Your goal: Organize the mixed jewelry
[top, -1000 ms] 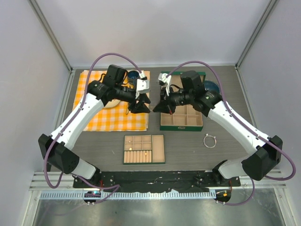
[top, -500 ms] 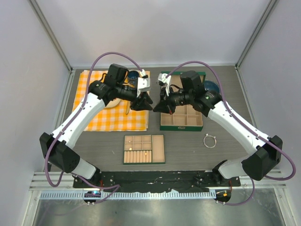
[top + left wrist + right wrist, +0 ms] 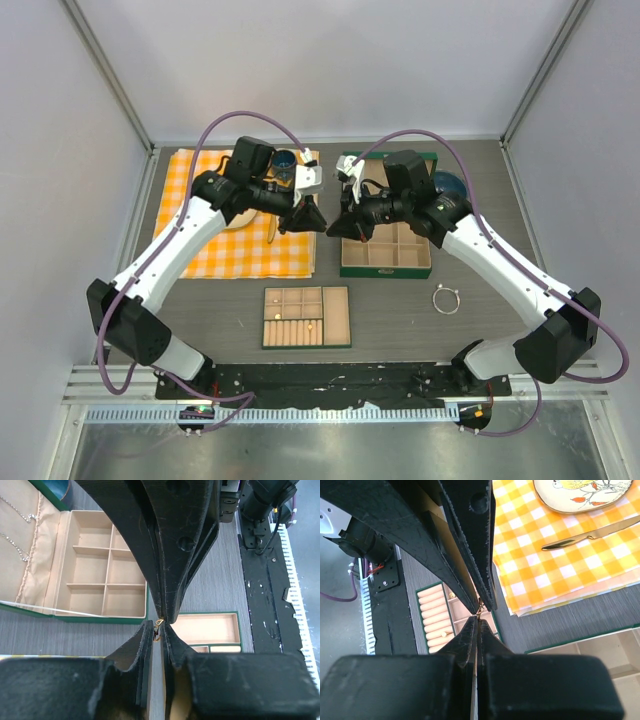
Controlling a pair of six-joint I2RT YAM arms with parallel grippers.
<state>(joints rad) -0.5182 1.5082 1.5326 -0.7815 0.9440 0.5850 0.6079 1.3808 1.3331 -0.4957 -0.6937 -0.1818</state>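
A tiny gold ring point(image 3: 158, 628) hangs in mid-air between my two grippers, which meet tip to tip above the table. My right gripper point(image 3: 479, 619) is shut on one end of it. My left gripper point(image 3: 158, 626) has its fingertips pressed on either side of the other end. In the top view they meet point(image 3: 325, 225) between the checked cloth and the large box. A thin silver bracelet loop point(image 3: 446, 299) lies on the table at the right. The small tan compartment tray point(image 3: 340, 317) holds two gold pieces point(image 3: 313, 324).
A larger green-edged compartment box point(image 3: 386, 262) stands open behind the tray, with chains in its lid point(image 3: 20, 525). An orange checked cloth point(image 3: 240, 250) on the left carries a plate point(image 3: 580, 492) and a knife point(image 3: 590, 536). A blue cup point(image 3: 284, 160) stands at the back.
My left gripper has stayed at the right gripper's tips and its jaws have narrowed onto the gold ring. The right arm has stayed still and shut.
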